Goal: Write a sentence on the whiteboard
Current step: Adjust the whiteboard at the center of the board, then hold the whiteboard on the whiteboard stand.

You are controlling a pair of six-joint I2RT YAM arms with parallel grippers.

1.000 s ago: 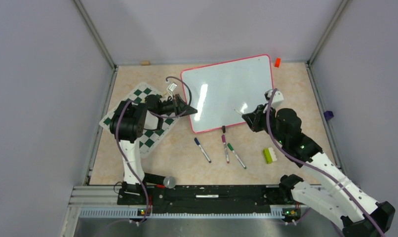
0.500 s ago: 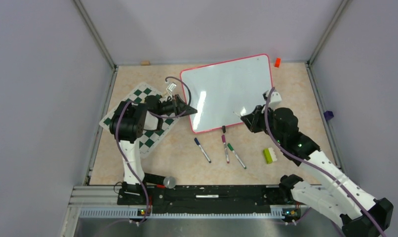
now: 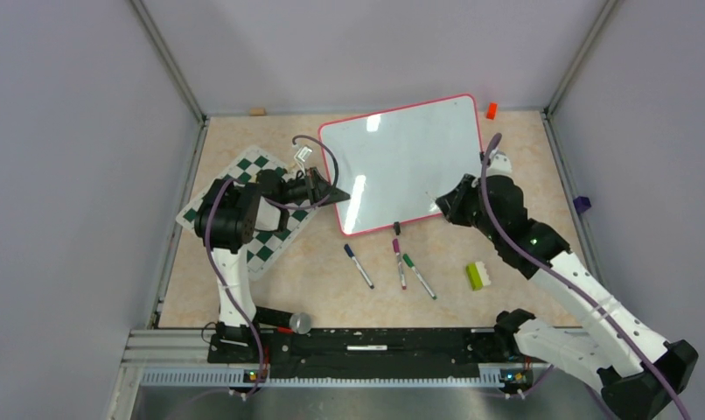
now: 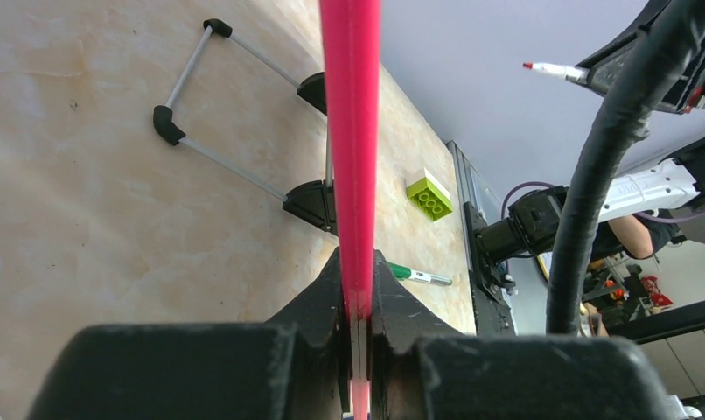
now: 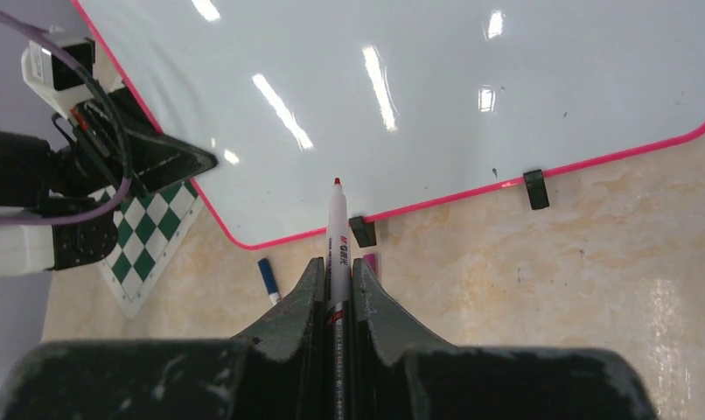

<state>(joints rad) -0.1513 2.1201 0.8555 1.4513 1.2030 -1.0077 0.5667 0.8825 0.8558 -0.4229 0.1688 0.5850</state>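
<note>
The whiteboard (image 3: 401, 162) lies at the back middle of the table, glossy white with a pink-red frame and no writing on it. My left gripper (image 3: 336, 197) is shut on its left frame edge; in the left wrist view the red edge (image 4: 351, 131) runs straight up from between the closed jaws (image 4: 356, 262). My right gripper (image 3: 445, 206) hovers over the board's near right part, shut on a white marker (image 5: 336, 232) with an uncapped red tip. In the right wrist view the tip sits over the whiteboard (image 5: 471, 96) near its lower frame; I cannot tell whether it touches.
Blue (image 3: 359, 265), magenta (image 3: 399, 262) and green (image 3: 419, 276) markers lie in front of the board. A lime brick (image 3: 478, 276) sits near the right arm. The green-and-white chess mat (image 3: 244, 171) lies under the left arm. A small orange block (image 3: 492, 110) is by the back wall.
My right gripper has stayed in nearly the same place with the marker, its wrist turning a little. The left gripper has kept its hold on the board.
</note>
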